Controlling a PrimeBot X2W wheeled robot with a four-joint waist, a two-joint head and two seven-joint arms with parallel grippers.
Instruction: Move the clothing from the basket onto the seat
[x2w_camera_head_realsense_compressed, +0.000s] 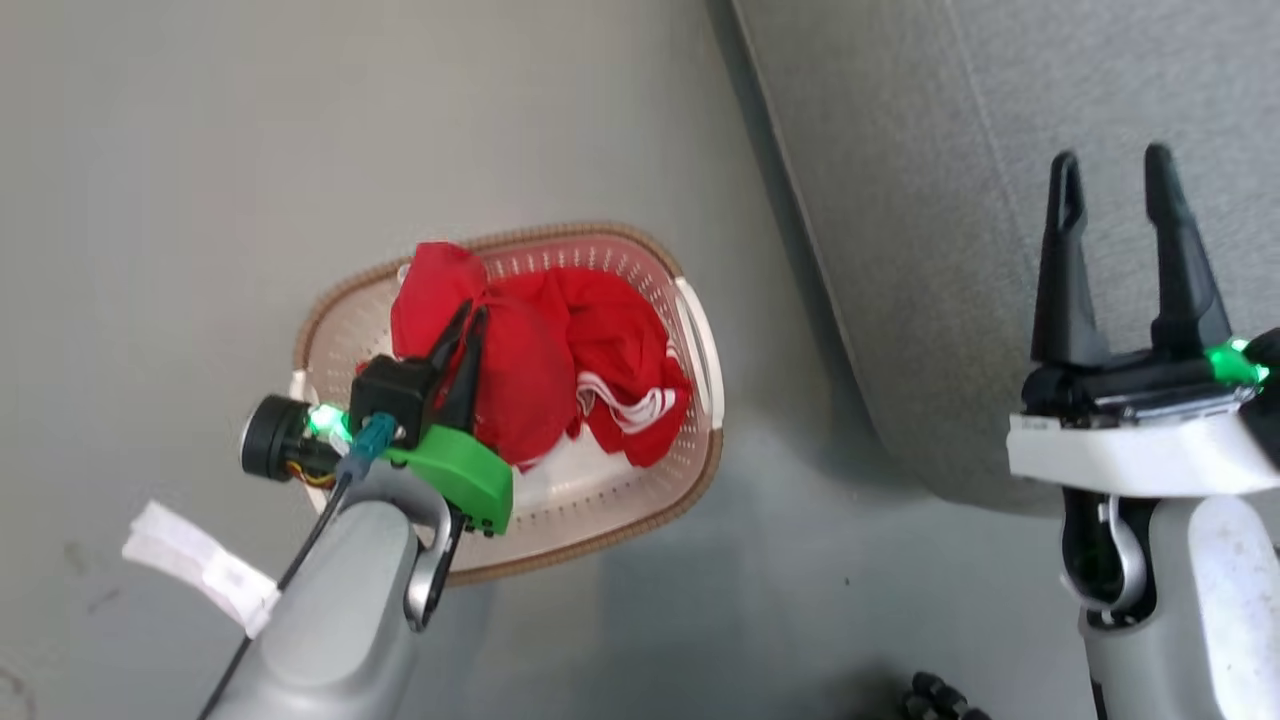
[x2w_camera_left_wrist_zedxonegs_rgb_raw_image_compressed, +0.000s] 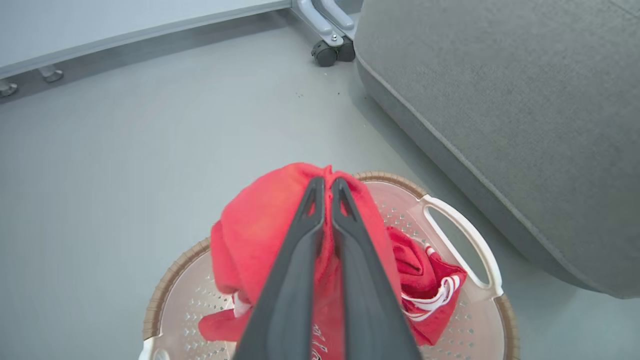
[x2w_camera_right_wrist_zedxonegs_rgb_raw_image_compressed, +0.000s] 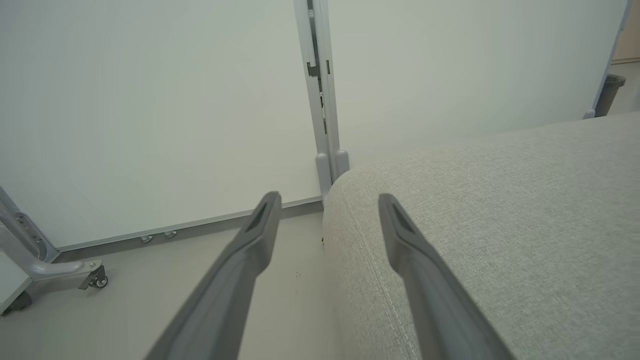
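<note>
1. Pinching a fold of red fabric, the left gripper (x2w_camera_left_wrist_zedxonegs_rgb_raw_image_compressed: 328, 183) has its two fingers pressed together on the upper garment (x2w_camera_left_wrist_zedxonegs_rgb_raw_image_compressed: 260, 225) of the clothing. The cloth bunches at the tips and drapes down either side. Holding it by one high point should let the rest trail free as it rises.
2. Low on that garment, between the fingers, white marks may be lettering, but too little shows to be sure.
3. A striped garment (x2w_camera_left_wrist_zedxonegs_rgb_raw_image_compressed: 440, 292), red with white bands, lies loose under and beside the first, touching it. It could be dragged up along with the first.
4. Both pieces are in the basket (x2w_camera_head_realsense_compressed: 590, 505), which stands on the grey floor (x2w_camera_head_realsense_compressed: 200, 150). No clothing lies on the seat yet, so the task looks to be at its first pick.
5. A white strip (x2w_camera_head_realsense_compressed: 200, 570) shows beside the left forearm, clear of the basket.
6. The seat (x2w_camera_head_realsense_compressed: 950, 250) stands near the basket on the robot's right, with a band of floor between them. Its rounded edge stands taller than the basket rim, so the load probably has to go well up before it swings across.
7. The right gripper (x2w_camera_head_realsense_compressed: 1112, 157) hangs over the seat's edge, fingers spread wide and empty. It sits on the way to the seat, so the crossing needs care.
8. Farthest off, castors (x2w_camera_left_wrist_zedxonegs_rgb_raw_image_compressed: 330, 52) carry pale partition panels (x2w_camera_right_wrist_zedxonegs_rgb_raw_image_compressed: 150, 100) past the seat's far corner, well apart from the route.
</note>
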